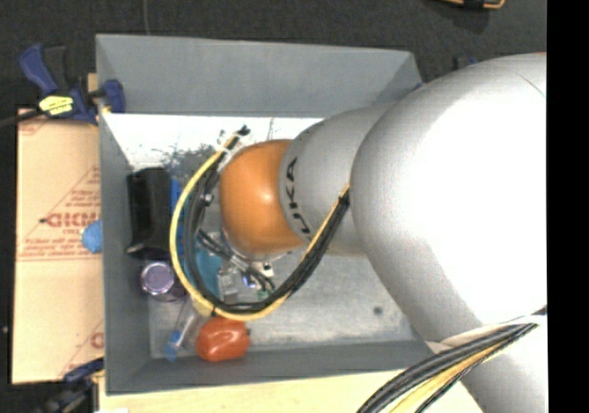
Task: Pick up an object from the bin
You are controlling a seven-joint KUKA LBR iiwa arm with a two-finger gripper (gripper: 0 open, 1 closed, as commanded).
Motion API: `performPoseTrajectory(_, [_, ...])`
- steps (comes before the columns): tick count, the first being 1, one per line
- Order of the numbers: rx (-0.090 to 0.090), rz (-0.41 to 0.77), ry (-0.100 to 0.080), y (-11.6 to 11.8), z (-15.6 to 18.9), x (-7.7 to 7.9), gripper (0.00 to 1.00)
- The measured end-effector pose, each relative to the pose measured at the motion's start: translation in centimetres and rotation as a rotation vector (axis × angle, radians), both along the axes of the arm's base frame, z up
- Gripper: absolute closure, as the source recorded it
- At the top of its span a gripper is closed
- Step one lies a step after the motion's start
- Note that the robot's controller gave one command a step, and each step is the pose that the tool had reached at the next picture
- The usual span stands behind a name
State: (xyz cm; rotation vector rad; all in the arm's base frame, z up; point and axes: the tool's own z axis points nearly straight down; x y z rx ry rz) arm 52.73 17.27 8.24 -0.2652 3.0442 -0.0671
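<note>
Grey bin (276, 80), left end: tool (241, 281) low over blue piece (207, 264), beside purple cap (158, 280) and red-orange lump (221, 339). Approach step, judged. Tool state: cannot tell, masked by orange wrist cover (253, 195). Next: centre, close, lift.

Single camera, high, tilted, close on the bin (276, 80).
It looks down from above and slightly to one side. The arm (442, 200) enters from frame right, nearest the lens. The gripper (241, 281) sits lower-centre, with the far wall beyond it and the near rim just below.
</note>
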Motion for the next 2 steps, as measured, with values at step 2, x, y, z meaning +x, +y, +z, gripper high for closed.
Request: performPoseTrajectory(2, [-0.034, 0.246, 0.045, -1.19, 1.35, 3.16, 1.0])
